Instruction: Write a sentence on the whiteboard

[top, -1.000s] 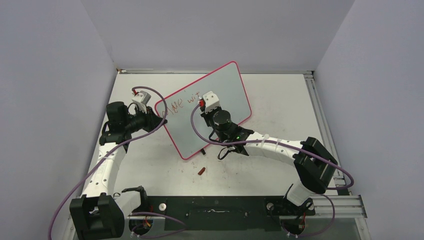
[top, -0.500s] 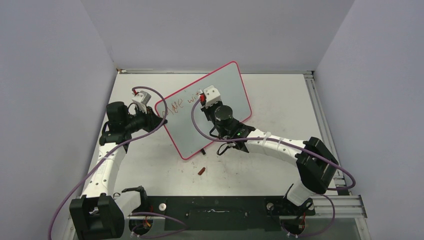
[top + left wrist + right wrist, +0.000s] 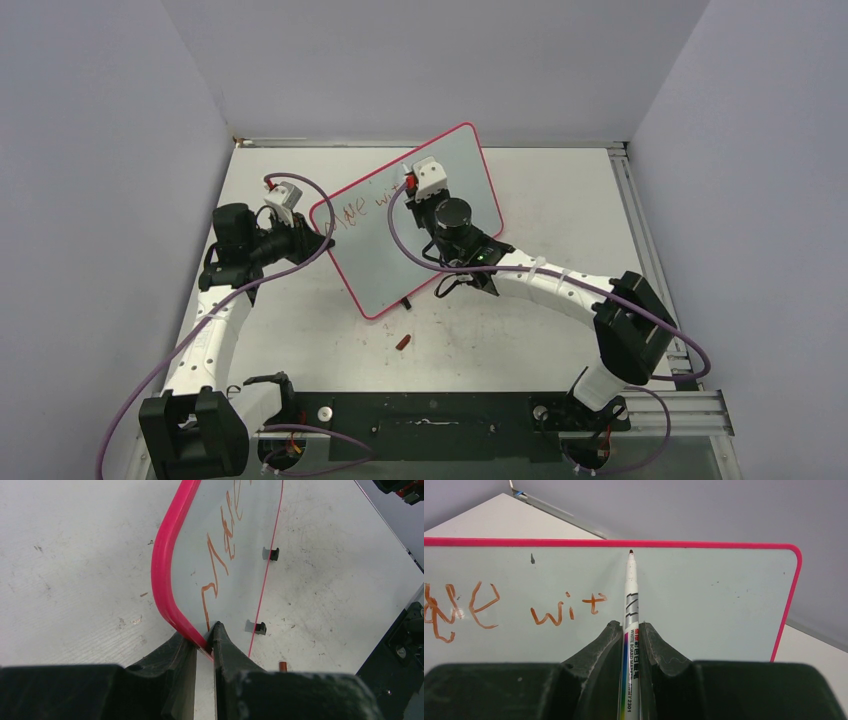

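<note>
The whiteboard (image 3: pixel 372 262) stands tilted on the table, pale with a pink-red rim (image 3: pixel 165 555). My left gripper (image 3: pixel 204 639) is shut on its left edge near the upper corner, one finger on each face. The sentence (image 3: pixel 569 609) reads as red-brown letters "Move wit" on the upper left of the board (image 3: pixel 714 605); the same letters (image 3: pixel 220 565) run away from the left fingers. My right gripper (image 3: pixel 630 627) is shut on a white marker (image 3: pixel 631 592). Its tip points at the board just right of the last "t", near the top rim. Whether the tip touches cannot be told.
A small red-brown marker cap (image 3: pixel 404 342) lies on the table in front of the board. Two black feet (image 3: pixel 270 554) (image 3: pixel 259 627) stick out of the board's lower edge. Grey walls close in the table, and a metal rail (image 3: pixel 640 230) runs along its right side.
My right gripper with the marker has moved a little toward the board's top rim. The left gripper and the board have not moved.
</note>
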You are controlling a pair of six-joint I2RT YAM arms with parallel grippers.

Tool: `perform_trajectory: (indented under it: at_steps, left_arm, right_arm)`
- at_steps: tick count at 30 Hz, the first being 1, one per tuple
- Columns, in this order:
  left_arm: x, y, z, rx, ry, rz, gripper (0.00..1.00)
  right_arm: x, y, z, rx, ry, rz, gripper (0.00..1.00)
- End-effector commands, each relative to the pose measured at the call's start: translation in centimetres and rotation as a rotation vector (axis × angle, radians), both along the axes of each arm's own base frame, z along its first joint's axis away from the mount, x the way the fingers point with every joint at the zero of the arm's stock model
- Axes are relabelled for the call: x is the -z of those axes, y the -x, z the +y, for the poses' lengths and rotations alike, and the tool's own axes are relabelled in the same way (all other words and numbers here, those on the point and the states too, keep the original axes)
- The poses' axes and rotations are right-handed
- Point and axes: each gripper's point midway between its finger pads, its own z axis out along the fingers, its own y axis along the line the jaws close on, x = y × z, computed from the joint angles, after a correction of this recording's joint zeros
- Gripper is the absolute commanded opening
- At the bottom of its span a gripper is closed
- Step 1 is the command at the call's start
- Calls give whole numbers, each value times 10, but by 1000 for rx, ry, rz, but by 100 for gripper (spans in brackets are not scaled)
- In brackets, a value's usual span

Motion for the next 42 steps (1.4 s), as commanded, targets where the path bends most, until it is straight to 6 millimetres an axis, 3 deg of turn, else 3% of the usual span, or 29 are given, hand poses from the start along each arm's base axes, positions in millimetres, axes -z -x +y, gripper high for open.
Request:
perform_trajectory:
  at_steps: [1,23,42]
  left_arm:
    - [12,-9,20,-61,-130,-26,0]
    - [12,-10,20,-63,-131,-28,0]
    - [11,-10,21,-67,-131,-31,0]
  right_arm:
    - [-12,-2,10,-30,-32,-26,5]
    - [25,4,15,-63,27,69,5]
    - [77,39,9,-77,81,186,5]
